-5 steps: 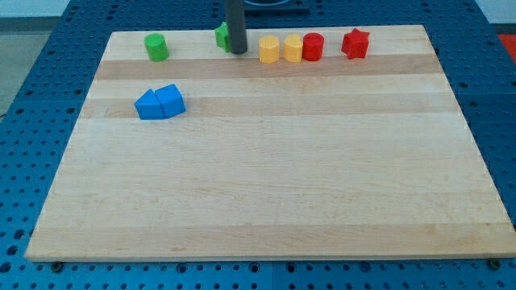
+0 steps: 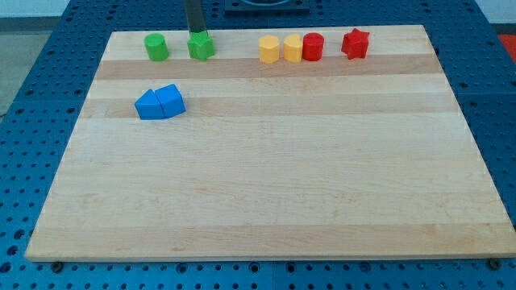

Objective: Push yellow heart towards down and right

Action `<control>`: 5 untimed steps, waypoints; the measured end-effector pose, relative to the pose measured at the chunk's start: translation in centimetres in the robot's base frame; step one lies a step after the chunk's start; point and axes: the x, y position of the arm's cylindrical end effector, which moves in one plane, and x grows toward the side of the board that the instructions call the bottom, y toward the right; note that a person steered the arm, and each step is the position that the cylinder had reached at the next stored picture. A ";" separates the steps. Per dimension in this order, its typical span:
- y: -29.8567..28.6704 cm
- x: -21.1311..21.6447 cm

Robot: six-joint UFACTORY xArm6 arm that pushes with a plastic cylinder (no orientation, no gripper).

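Two yellow blocks stand side by side near the view's top edge of the wooden board (image 2: 266, 177): a left one (image 2: 268, 49) and a right one (image 2: 293, 48). I cannot make out which of them is the heart. The right one touches a red cylinder (image 2: 313, 47). My tip (image 2: 194, 33) is at the view's top left of centre. It sits just behind a green block (image 2: 201, 46), well to the left of the yellow blocks.
A green cylinder (image 2: 156, 47) stands left of the green block. A red star (image 2: 355, 43) is at the top right. Two blue blocks (image 2: 149, 105) (image 2: 171, 100) touch each other at the left. Blue pegboard surrounds the board.
My tip has moved to the view's left along the top edge, away from the yellow blocks. The green block has shifted left with it and now shows in full.
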 end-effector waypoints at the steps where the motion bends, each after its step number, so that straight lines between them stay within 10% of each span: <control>1: 6.6 -0.8; 5: 17.5 3.0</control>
